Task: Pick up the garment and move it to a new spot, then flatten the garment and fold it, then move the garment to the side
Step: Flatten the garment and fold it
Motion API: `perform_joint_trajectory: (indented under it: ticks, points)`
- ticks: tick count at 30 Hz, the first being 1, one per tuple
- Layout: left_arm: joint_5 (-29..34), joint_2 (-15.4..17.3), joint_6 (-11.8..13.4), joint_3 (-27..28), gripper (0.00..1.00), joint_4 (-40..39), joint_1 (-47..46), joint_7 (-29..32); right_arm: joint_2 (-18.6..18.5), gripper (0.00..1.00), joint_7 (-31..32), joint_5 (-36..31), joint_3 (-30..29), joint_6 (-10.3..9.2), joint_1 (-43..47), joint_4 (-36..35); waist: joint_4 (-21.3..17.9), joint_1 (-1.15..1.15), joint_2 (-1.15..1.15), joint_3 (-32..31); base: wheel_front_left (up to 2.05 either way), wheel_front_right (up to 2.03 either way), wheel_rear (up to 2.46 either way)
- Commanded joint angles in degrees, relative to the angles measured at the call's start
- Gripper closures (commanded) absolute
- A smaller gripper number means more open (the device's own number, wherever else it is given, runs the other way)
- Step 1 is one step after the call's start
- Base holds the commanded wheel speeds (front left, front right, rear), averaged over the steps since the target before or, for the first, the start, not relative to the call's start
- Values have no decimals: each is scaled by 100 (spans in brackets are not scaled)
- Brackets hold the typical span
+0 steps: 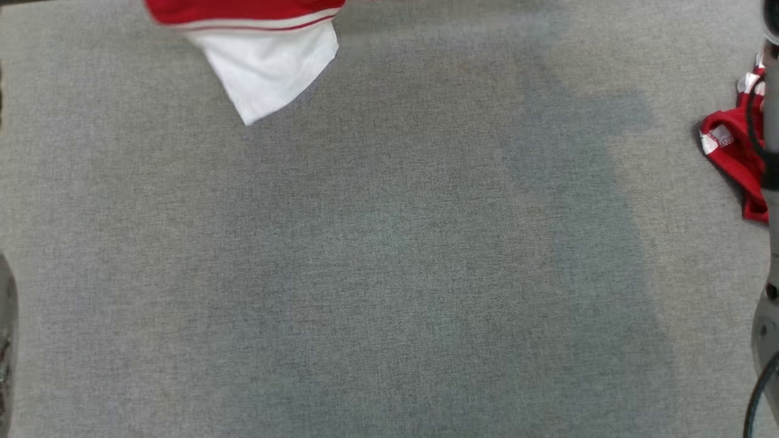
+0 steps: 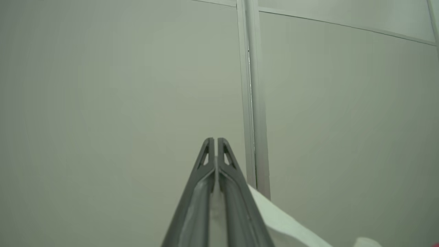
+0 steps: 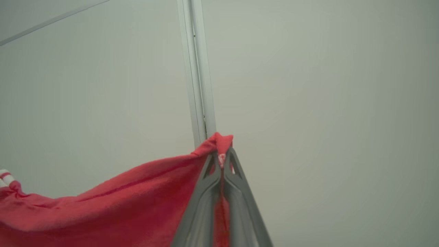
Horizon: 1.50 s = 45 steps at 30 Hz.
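Head view: the red-and-white garment (image 1: 261, 61) shows at the top edge of the grey worktop (image 1: 389, 274), and another red-and-white garment sits at the right edge against a pale arm (image 1: 772, 121). Left wrist view: the left claw (image 2: 215, 140), clenched, pinches the garment's white cloth, which trails off to its lower right. Right wrist view: the right claw (image 3: 223, 154) grips a red corner. A tuft pokes past its tips and the rest sags to the left.

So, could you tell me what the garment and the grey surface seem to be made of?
Garment: likely soft knit cotton or blend, matte; slightly fuzzy nap, limp drape. Grey surface: seemingly woven upholstery-type cloth, matte; fine heathered weave shows.
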Motion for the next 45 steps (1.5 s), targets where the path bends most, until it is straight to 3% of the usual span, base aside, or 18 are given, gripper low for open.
perform_joint_trajectory:
  ticks: [1,9,13,20,26,30,38,39,45]
  points:
    - [-29,-38,-41,-30,100,205,-80,24,38,100,-77,40,101,-1,-150,251,3,0,0,61,0,0,0]
    - [-304,-456,-238,-165,100,2106,72,68,314,100,-494,367,886,-1,-846,2407,53,0,0,408,0,0,0]
    - [-532,-669,-330,-82,100,2869,269,-45,449,100,-611,660,1189,0,-885,3154,62,0,0,505,0,0,0]
    - [-767,-746,-460,-10,100,3602,622,-363,483,100,-760,1078,1690,0,-598,3548,50,0,0,536,0,0,0]
    - [-898,-791,-514,26,100,3681,1243,-539,321,100,-795,1400,1909,0,84,3176,72,0,0,242,0,0,0]
    - [-1073,-734,-517,333,100,3126,2092,-580,153,100,-792,1539,1846,0,1131,2415,102,0,0,-109,0,0,0]
    - [-731,-793,-519,1020,100,1170,4589,-581,-91,100,-793,1452,1517,0,3339,1111,188,0,0,-864,0,0,0]
    - [-646,-827,-519,1092,100,700,5231,-580,-115,100,-794,1367,1430,-1,3836,812,204,0,0,-1045,0,0,0]
    - [-405,-741,-251,1117,100,-884,6889,-506,-122,100,-795,1175,1189,0,5129,215,290,0,0,-1509,0,0,0]
